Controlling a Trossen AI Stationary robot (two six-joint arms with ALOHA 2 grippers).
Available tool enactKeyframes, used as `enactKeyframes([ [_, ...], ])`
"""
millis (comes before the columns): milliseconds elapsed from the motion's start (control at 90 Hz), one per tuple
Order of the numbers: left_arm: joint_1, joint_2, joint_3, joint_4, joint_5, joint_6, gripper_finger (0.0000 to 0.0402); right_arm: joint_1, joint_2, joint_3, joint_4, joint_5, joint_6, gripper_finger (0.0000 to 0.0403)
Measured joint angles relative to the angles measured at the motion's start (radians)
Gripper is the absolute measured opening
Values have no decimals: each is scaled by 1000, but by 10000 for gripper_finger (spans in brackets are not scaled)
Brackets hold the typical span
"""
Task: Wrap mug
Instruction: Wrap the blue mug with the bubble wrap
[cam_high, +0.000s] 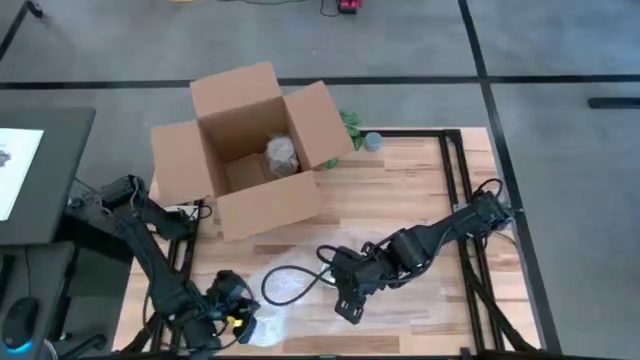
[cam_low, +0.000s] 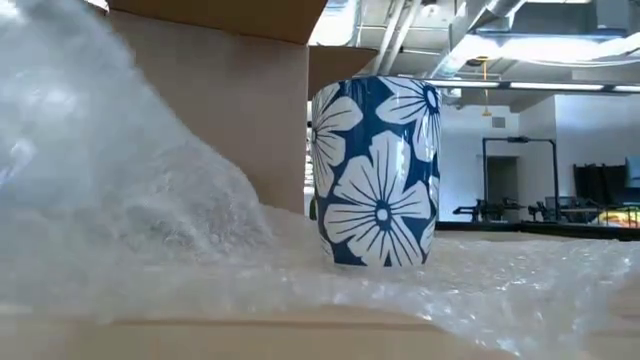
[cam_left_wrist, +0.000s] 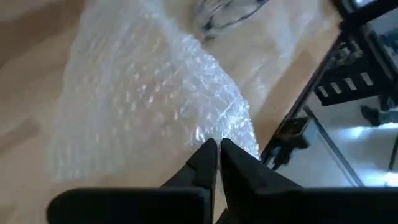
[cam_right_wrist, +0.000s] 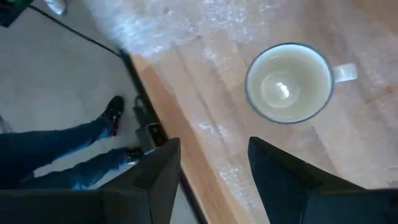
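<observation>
The mug stands upright on the bubble wrap, which is spread on the tabletop in front of the box. A corner of the wrap is pinched between the pressed-together fingers of the left gripper. The right gripper is held above the mug, fingers spread. The folding step seems in hand; next, the pinched corner probably has to be drawn over the mug.

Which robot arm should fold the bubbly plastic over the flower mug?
Probably left: its gripper is shut on the bubble wrap. The right gripper hangs open and empty near the mug.
</observation>
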Motion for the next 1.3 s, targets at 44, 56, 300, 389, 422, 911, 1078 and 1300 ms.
enactKeyframes([
  [44,24,0,20,22,0,68,0,-1,-3,0,0,1,0,179],
  [56,30,0,25,24,1,83,0,-1,-3,0,0,1,0,179],
  [300,166,0,139,78,2,445,0,-3,-6,1,-30,0,47,179],
  [389,214,0,166,134,11,565,0,0,-8,1,-54,-3,73,179],
  [422,231,0,171,159,24,606,0,3,-11,1,-70,-4,86,179],
  [911,429,2,177,418,182,985,0,66,-157,1,-213,69,203,179],
  [1078,470,4,177,455,224,1038,0,86,-201,1,-205,85,216,179],
  [1300,503,5,177,493,235,1096,1,104,-253,1,-196,147,218,179],
])
